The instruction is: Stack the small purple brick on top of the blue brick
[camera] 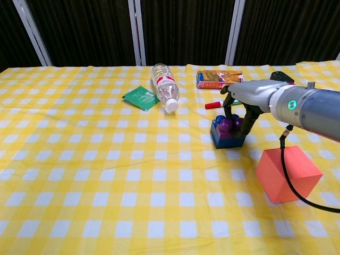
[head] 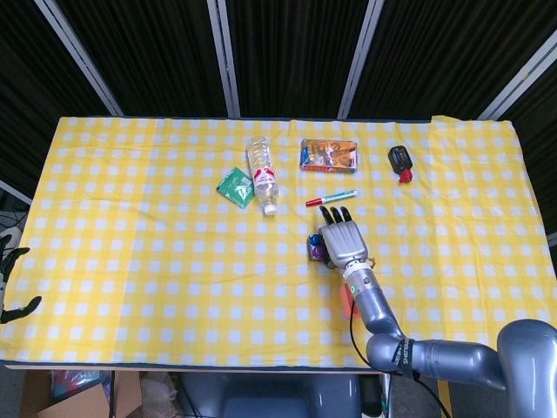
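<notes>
Nearest us, an orange cube (camera: 288, 174) sits on the table (camera: 106, 175). Beyond it, our right hand (camera: 240, 109) is letting go of the small purple brick (camera: 228, 125), seated on the blue brick (camera: 227, 136). We judge placement nearly done; next, finish spreading the fingers and lift straight up. Left hand (head: 13, 283) idle; open and empty.

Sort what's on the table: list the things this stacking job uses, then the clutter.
Job: small purple brick, blue brick, right robot hand.
Clutter: water bottle, green packet, snack box, marker, orange cube, black key fob.
</notes>
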You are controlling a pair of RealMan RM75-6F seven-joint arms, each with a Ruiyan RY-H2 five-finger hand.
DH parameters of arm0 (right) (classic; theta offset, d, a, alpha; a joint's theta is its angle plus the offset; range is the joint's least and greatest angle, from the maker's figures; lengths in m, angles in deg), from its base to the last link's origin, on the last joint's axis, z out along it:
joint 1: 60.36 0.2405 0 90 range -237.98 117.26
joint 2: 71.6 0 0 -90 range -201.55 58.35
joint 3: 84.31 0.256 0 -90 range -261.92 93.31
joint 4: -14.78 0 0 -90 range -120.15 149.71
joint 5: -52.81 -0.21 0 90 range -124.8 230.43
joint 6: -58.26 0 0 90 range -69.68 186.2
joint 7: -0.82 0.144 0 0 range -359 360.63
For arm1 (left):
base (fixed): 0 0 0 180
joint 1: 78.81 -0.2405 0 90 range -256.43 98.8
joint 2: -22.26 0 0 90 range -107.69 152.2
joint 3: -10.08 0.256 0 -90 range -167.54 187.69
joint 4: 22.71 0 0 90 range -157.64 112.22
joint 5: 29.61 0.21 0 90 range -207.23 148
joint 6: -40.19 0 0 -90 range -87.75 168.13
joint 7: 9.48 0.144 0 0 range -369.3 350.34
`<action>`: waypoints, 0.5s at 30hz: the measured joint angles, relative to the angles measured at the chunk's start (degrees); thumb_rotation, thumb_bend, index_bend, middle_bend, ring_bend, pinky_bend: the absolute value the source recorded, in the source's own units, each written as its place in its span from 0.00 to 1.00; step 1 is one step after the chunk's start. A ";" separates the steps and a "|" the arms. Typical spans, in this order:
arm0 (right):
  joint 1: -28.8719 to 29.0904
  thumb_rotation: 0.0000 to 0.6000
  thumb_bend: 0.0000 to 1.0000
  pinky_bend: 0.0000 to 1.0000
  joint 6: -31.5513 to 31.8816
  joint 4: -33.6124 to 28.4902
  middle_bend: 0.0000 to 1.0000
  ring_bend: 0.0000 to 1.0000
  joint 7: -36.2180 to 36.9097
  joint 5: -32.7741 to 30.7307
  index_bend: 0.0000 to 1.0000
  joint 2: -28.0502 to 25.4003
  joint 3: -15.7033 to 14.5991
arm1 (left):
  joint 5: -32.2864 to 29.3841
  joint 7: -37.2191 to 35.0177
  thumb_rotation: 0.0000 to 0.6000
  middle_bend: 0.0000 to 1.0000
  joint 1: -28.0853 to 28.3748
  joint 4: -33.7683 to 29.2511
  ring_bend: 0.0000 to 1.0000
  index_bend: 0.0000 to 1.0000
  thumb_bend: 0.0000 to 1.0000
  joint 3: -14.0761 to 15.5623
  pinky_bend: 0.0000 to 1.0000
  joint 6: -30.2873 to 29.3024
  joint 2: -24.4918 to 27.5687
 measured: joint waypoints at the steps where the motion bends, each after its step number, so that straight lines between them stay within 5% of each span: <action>1: -0.04 1.00 0.58 0.00 -0.01 -0.22 0.00 0.00 0.24 0.19 0.18 -0.18 0.00 | 0.00 0.02 1.00 0.00 -0.01 0.00 0.00 0.18 0.24 0.00 0.10 -0.02 -0.01; 15: -0.27 1.00 0.58 0.00 2.45 -5.64 0.00 0.00 0.81 1.62 0.18 -4.11 0.38 | 0.36 1.33 1.00 0.00 0.22 -0.37 0.00 0.18 0.24 0.27 0.10 0.09 -0.36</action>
